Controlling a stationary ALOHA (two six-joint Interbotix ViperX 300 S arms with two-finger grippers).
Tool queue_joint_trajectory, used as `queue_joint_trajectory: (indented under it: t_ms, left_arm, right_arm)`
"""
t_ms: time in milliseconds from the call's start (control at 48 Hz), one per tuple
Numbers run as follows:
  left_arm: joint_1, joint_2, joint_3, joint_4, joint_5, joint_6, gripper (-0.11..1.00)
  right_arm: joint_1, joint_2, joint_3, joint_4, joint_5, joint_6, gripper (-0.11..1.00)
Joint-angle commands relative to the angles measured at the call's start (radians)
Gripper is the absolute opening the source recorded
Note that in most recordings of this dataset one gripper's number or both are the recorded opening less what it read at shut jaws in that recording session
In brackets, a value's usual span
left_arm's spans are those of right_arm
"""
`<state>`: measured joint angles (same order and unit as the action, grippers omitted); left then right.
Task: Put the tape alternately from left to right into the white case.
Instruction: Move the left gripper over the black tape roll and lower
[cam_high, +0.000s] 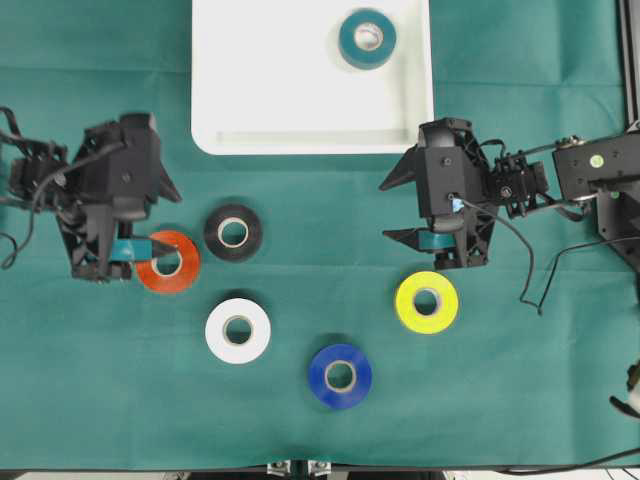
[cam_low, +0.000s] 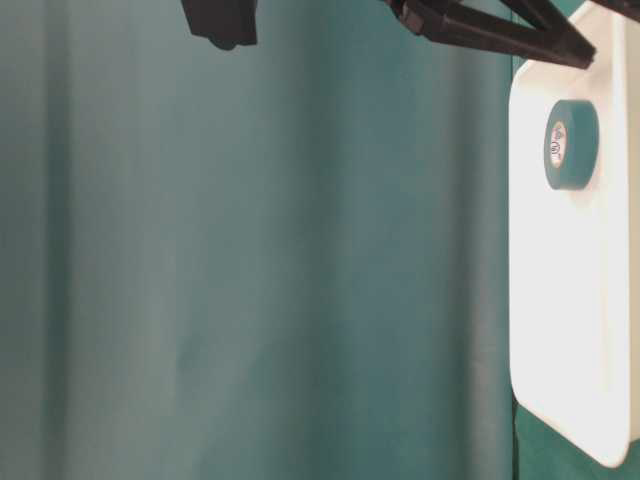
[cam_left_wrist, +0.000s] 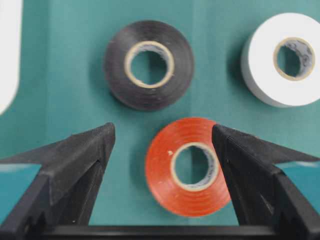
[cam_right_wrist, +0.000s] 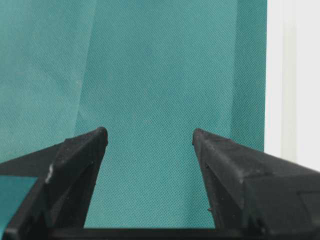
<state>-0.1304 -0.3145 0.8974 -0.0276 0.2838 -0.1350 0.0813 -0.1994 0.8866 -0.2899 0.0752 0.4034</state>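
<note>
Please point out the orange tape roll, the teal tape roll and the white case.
orange tape roll (cam_left_wrist: 165, 192): left wrist view, lower band.
teal tape roll (cam_high: 349, 47): overhead view, left band.
white case (cam_high: 260, 80): overhead view, bare floor.

The overhead view looks straight down on the whole green cloth (cam_high: 520, 400). The table-level view is close, turned sideways, sharing the white case (cam_low: 570, 330) at its right edge. The left wrist view looks down closely past its fingers (cam_left_wrist: 75, 165); the right wrist view does likewise.
</note>
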Motion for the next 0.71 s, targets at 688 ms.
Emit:
queue_joint_trajectory:
  t_ms: [688]
  left_arm:
    - [-0.057,0.287,-0.209,0.003,-0.031,-0.012,0.86]
  right_arm:
    - [0.003,-0.006,-0.008,-0.006,-0.026,-0.003,0.76]
